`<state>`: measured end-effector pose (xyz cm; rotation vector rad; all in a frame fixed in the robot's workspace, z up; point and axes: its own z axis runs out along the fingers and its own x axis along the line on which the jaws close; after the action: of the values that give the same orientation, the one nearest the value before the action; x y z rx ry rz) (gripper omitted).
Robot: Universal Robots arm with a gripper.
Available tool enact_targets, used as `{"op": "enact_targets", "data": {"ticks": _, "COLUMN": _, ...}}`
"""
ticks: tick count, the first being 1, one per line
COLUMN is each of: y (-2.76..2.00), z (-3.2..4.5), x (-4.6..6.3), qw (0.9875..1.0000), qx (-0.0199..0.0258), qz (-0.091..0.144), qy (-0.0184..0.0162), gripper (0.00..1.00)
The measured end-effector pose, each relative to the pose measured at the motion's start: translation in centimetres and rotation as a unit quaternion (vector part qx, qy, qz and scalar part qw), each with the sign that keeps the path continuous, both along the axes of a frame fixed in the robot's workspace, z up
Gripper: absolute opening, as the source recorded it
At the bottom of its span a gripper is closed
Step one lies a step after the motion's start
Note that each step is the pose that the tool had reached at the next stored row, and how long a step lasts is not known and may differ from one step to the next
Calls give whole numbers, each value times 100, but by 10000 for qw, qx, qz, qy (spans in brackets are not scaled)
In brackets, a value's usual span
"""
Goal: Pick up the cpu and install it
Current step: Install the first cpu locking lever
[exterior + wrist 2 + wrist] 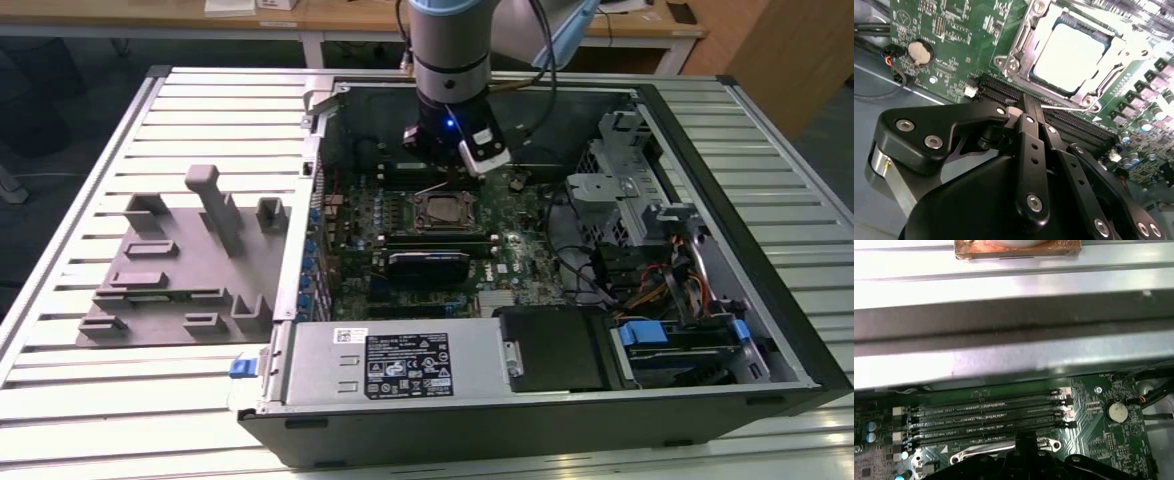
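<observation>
Nearest my second wrist view, I see the gripper (pixel 1030 107) with its fingers closed together, empty, above the memory slots (pixel 1004 90). Just beyond, the cpu (pixel 1071 55) sits in its socket (pixel 1016 55) on the motherboard (pixel 954 30).

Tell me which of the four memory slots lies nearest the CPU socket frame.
The lowest slot in the first wrist view: it runs right alongside the metal socket frame, just ahead of the claw. The other three lie farther off, toward the case wall.
</observation>
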<state>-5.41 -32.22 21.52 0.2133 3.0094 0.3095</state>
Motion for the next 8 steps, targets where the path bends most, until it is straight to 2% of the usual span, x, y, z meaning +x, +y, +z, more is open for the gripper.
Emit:
{"op": "enact_targets", "data": {"ticks": 3, "y": 20, "z": -6, "x": 0, "qw": 10000, "qx": 1, "qz": 0, "qy": 0, "gripper": 11}}
{"op": "enact_targets", "data": {"ticks": 8, "y": 23, "z": -39, "x": -1, "qw": 10000, "qx": -1, "qz": -6, "qy": -2, "gripper": 11}}
